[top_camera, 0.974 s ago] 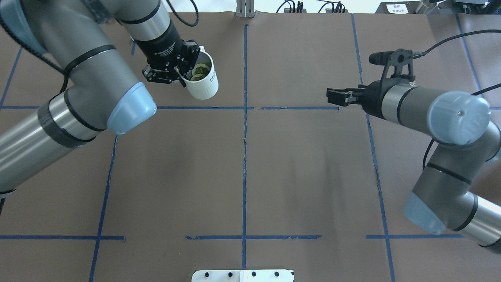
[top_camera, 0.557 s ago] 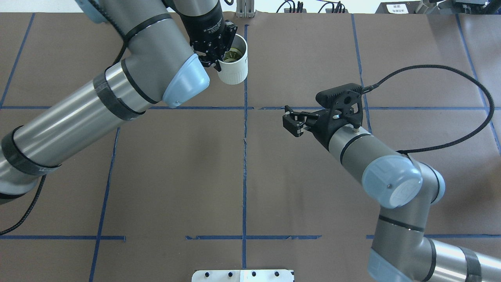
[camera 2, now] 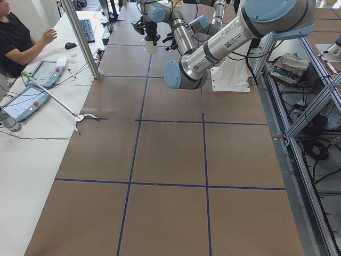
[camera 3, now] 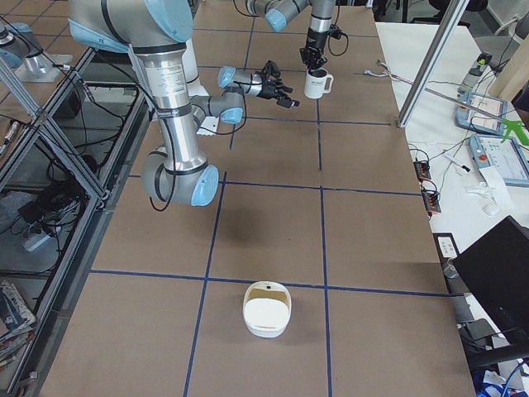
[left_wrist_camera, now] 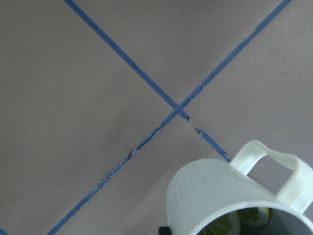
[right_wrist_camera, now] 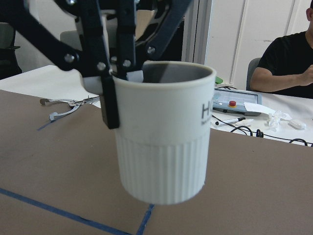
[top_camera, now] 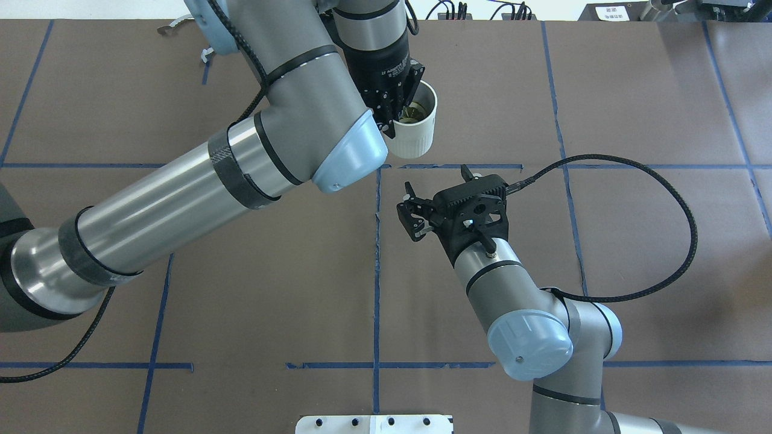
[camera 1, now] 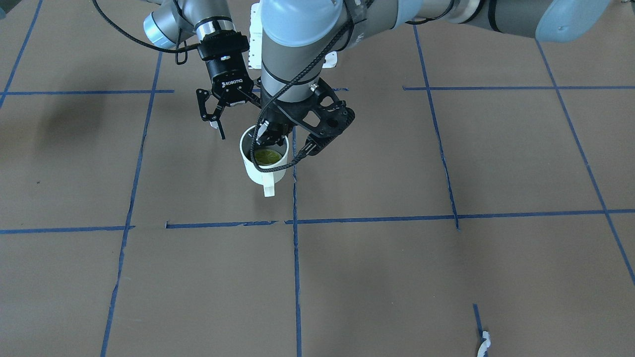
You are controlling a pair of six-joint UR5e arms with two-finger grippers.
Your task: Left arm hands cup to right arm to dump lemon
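The white ribbed cup [top_camera: 416, 123] hangs upright over the table's far middle, with the yellow-green lemon [top_camera: 415, 111] inside. My left gripper [top_camera: 398, 114] is shut on the cup's rim, one finger inside and one outside. The front view shows the cup [camera 1: 263, 158], lemon [camera 1: 268, 156] and left gripper [camera 1: 270, 131], with the handle pointing away from the robot. My right gripper [top_camera: 435, 184] is open and empty just short of the cup; it also shows in the front view [camera 1: 235, 124]. The right wrist view shows the cup [right_wrist_camera: 164, 142] close ahead. The left wrist view shows the cup [left_wrist_camera: 220, 196].
A white bowl [camera 3: 266, 308] sits toward the table's right end. Blue tape lines [top_camera: 377, 271] cross the brown table. An operator [camera 2: 18, 40] sits at the side desk, and a grabber tool [camera 2: 56, 104] lies there.
My left arm has carried the cup rightward to the table's middle. My right arm has swung left and turned its gripper toward the cup.
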